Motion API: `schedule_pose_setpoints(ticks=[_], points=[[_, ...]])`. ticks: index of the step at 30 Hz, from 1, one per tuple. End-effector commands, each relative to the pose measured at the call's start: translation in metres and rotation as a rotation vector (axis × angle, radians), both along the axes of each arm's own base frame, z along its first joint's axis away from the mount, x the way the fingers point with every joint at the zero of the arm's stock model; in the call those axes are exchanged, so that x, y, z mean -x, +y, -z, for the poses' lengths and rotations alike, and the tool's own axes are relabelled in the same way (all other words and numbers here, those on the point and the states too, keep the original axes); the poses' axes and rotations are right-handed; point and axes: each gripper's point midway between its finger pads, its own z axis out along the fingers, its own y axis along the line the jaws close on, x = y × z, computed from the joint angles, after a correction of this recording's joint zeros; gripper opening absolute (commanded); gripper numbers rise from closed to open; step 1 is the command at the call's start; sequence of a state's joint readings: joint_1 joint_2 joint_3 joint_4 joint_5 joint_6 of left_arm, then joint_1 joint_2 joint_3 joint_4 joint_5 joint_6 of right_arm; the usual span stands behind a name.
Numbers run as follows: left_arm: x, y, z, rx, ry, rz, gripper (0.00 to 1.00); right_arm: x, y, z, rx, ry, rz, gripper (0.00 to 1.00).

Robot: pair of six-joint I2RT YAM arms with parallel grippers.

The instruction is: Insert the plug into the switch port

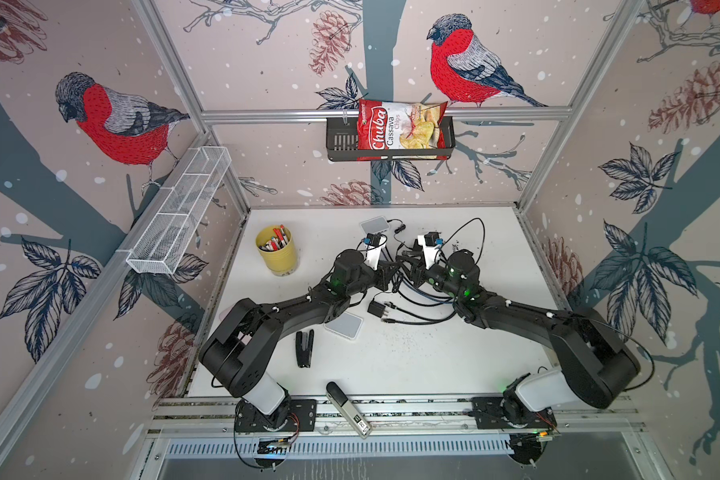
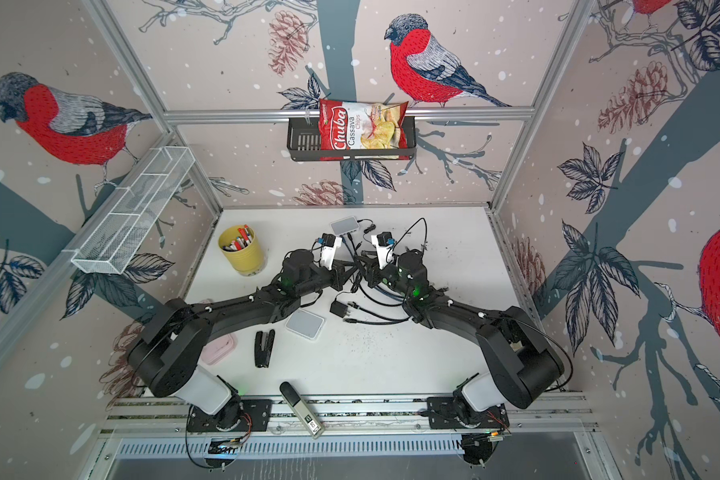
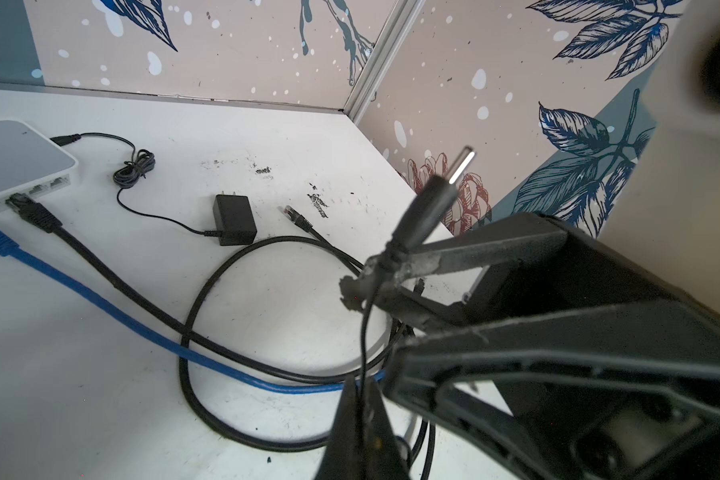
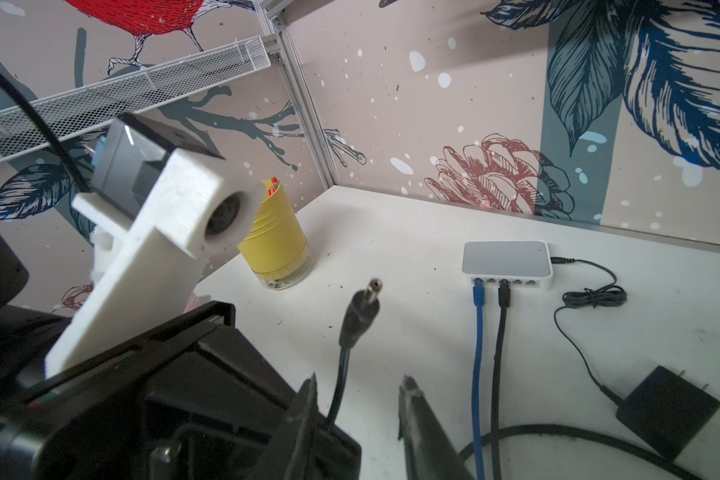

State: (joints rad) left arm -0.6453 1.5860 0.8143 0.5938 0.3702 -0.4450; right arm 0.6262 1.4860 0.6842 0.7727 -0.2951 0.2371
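My left gripper [image 3: 375, 274] clamps the cable [image 3: 363, 332] some way behind the barrel plug [image 3: 429, 203], held in midair; my right gripper [image 4: 360, 386] stands released around that cable. The network switch [image 1: 374, 225] sits at eleven o'clock, apart.

Black barrel plug [image 3: 431, 203] up in the air, silver tip tilted upward, its cable pinched well below its collar by the left fingers [image 3: 474, 254]. Small white switch [image 4: 508, 259] flat at the back of the desk [image 4: 391, 249], blue and black cables [image 4: 479, 324] in its front ports. Second white switch [image 1: 346, 326] lying flat nearer the front.
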Motion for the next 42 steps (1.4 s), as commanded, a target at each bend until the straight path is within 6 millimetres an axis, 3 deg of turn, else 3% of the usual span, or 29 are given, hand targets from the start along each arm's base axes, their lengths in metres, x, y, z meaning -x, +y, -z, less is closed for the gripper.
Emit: schedule_pose_setpoints(ticks=[1,12,17,19,21,23,24,31,42], points=[[0.001,-0.004,-0.013,0.037,-0.036,0.015,0.03,-0.002,0.005,-0.022,-0.067,-0.052,-0.014,0.29],[0.003,-0.003,-0.014,0.037,-0.043,0.022,0.03,-0.006,0.009,-0.034,-0.091,-0.101,-0.015,0.04],[0.004,-0.004,-0.012,0.035,-0.040,0.031,0.05,-0.004,0.016,-0.031,-0.056,-0.110,-0.040,0.01],[0.005,-0.003,-0.010,0.026,-0.034,0.033,0.21,-0.005,0.019,-0.023,-0.011,-0.103,-0.044,0.01],[0.005,0.001,-0.008,0.005,-0.036,0.018,0.54,-0.006,0.018,-0.011,0.057,-0.089,-0.039,0.01],[0.005,0.010,-0.007,-0.027,-0.047,-0.016,0.69,-0.008,0.014,0.003,0.132,-0.071,-0.026,0.01],[0.005,0.015,-0.007,-0.044,-0.056,-0.035,0.71,-0.007,0.012,0.011,0.173,-0.064,-0.024,0.01],[0.010,0.039,-0.020,-0.085,-0.080,-0.112,0.71,0.005,0.004,0.053,0.389,-0.028,-0.039,0.01],[0.001,0.038,-0.004,-0.108,0.131,-0.165,0.51,0.035,0.020,0.070,0.462,-0.033,-0.119,0.03]])
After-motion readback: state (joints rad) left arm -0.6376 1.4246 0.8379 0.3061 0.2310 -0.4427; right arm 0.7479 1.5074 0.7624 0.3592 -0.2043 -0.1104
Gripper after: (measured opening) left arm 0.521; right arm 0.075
